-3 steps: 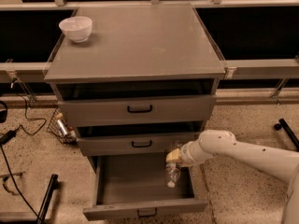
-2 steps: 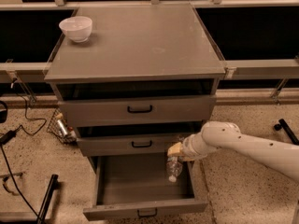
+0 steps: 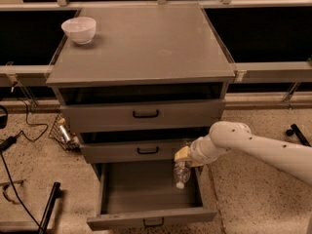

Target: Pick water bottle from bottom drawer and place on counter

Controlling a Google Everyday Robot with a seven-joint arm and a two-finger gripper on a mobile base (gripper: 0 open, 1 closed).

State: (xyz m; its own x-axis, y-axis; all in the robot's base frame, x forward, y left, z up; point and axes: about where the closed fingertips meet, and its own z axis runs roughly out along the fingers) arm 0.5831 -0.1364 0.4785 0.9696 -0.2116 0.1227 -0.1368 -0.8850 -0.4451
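Gripper (image 3: 183, 156) clamped on water bottle (image 3: 181, 173), cap down | raised slightly over open bottom drawer (image 3: 146, 219) | lift underway, counter (image 3: 141, 43) placement ahead.

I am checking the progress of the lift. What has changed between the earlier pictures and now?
The gripper, holding the water bottle, has risen a little. The bottle now hangs cap down, slightly higher over the right side of the open bottom drawer. The arm lifted with it. Nothing was let go. The white bowl on the counter stayed as it was.
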